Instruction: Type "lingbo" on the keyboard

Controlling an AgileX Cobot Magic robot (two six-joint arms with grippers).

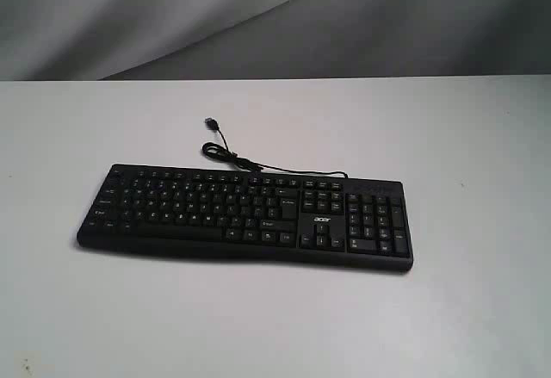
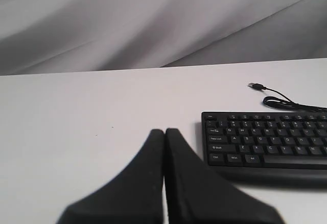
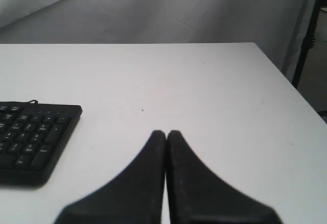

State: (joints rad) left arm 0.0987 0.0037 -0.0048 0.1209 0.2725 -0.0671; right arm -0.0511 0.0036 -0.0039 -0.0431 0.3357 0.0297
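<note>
Jaws of the left gripper (image 2: 164, 132) are shut tight, black tip against black tip, with nothing held between them. From the left wrist view, this gripper hangs over the bare white table (image 2: 76, 132), off the end of the keyboard (image 2: 265, 142) where the Ctrl and Shift keys are, near it but not touching it. A thin black cable (image 2: 286, 101) curls behind the keyboard, and its plug (image 2: 255, 85) lies loose on the table

From the right wrist view, the jaws of the right gripper (image 3: 166, 132) are pressed together too, and they hold nothing. This gripper is past the other end of the keyboard (image 3: 38, 134), the end with the number keys, with bare table in between

From the exterior view, the keyboard (image 1: 245, 214) lies flat on the table (image 1: 473, 137), long and black, with small white marks on its keys and a white "acer" word near the arrow keys. Its cable (image 1: 250, 164) comes out of the back edge, makes a loop, and ends at the plug (image 1: 211, 123) just behind the keyboard. A grey cloth (image 1: 258, 16) hangs far behind the keyboard. No gripper shows in this view
</note>
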